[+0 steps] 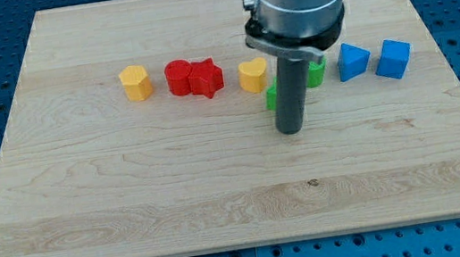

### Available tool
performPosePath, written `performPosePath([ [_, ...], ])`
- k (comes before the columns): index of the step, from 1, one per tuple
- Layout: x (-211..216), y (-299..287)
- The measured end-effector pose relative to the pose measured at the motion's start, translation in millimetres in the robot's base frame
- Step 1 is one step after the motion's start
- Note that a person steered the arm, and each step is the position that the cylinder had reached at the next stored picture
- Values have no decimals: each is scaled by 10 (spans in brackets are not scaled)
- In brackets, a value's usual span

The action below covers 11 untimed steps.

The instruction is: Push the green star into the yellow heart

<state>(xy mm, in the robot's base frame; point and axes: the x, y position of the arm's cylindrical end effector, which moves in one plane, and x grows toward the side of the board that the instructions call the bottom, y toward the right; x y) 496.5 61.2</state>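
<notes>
The yellow heart (251, 75) lies on the wooden board near the middle. A green block (271, 97), the star by its place, peeks out just left of my rod, right below the heart; most of it is hidden. My tip (291, 129) rests on the board just right of and below this green block, close against it. A second green block (317, 73) shows at the rod's right side, partly hidden.
A yellow block (136, 82) lies at the left. A red block (179, 77) and a red star (206, 79) sit together left of the heart. Two blue blocks (353, 61) (394, 58) lie at the right. The board (133, 205) has edges all round.
</notes>
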Motion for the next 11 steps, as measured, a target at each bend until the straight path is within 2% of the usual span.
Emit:
performPosePath([
  [3, 17, -338],
  [6, -330, 242],
  [8, -443, 282],
  [10, -443, -7],
  [11, -389, 35],
])
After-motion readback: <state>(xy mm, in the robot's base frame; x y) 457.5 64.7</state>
